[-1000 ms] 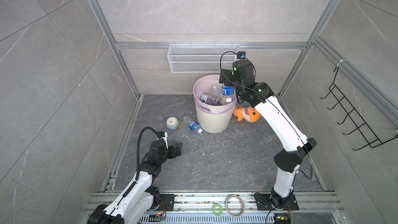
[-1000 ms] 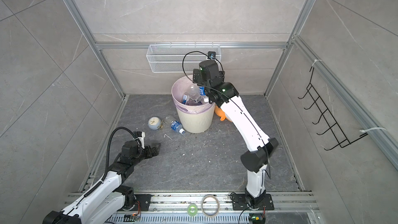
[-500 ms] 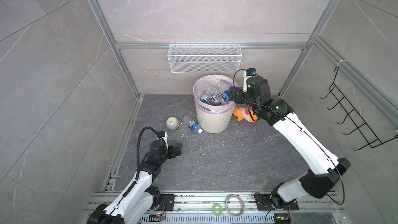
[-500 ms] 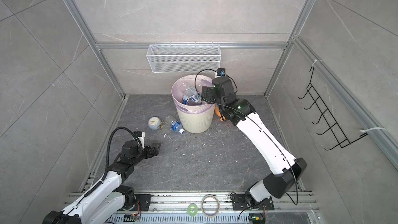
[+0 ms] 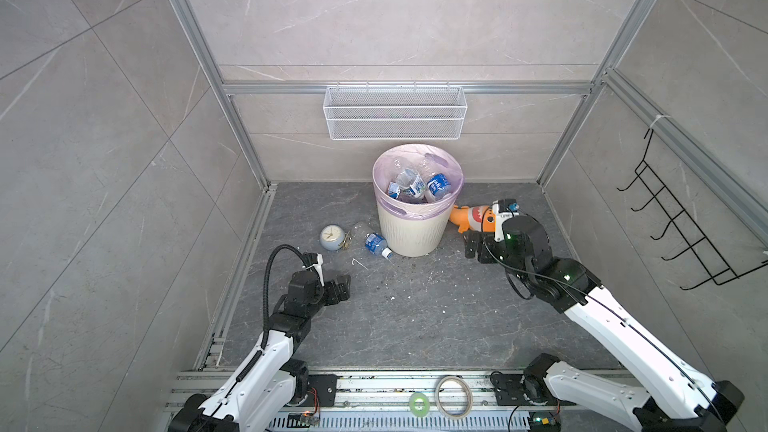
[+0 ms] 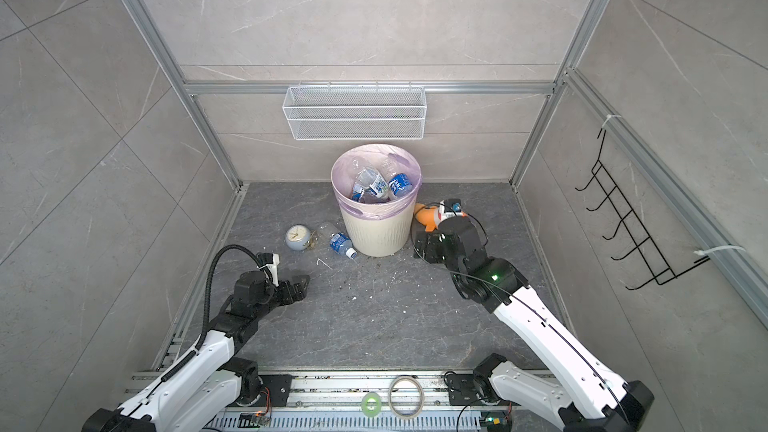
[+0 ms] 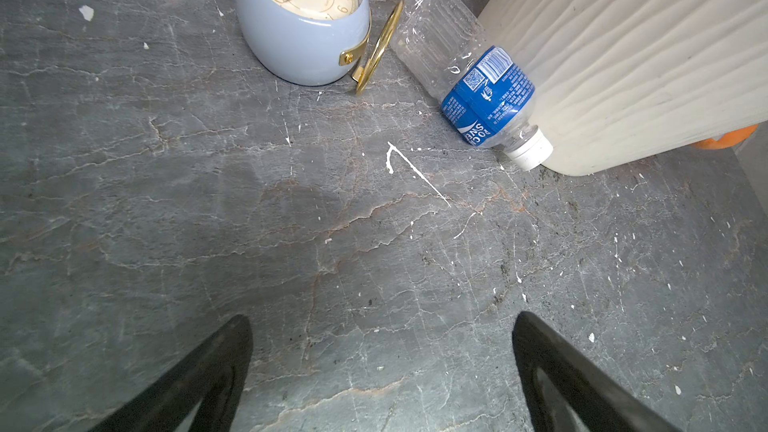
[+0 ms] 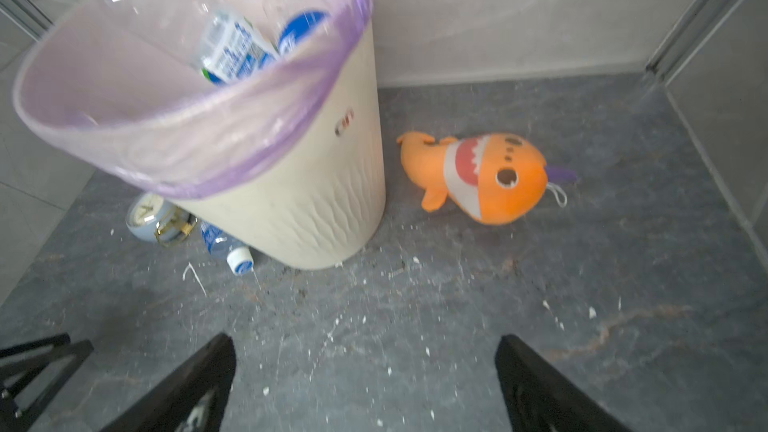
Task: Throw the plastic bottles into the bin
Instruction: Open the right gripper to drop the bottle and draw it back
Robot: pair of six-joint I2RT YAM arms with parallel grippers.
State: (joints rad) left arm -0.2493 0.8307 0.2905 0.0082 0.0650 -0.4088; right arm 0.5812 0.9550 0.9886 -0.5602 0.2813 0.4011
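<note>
Tape rings (image 5: pixel 453 396) lie on the front rail, nearest the camera. Left pincer (image 5: pixel 343 283) is low over the grey floor (image 5: pixel 415 317), jaws spread wide, nothing between them; it faces the clock and bottle. Right pincer (image 5: pixel 471 245) is just beside the bin's right flank, jaws spread wide, empty. One bottle (image 7: pixel 469 76) lies on its side on the floor, blue label, white cap, touching the bin's base. The pale-blue clock (image 7: pixel 305 18) is just beside its bottom end. The bin (image 5: pixel 409 230) stands upright near the back wall, with several bottles (image 5: pixel 417 187) piled inside its lilac liner. An orange shark toy (image 8: pixel 478 176) lies right of the bin. A wire basket (image 5: pixel 395 112) hangs on the wall above.
</note>
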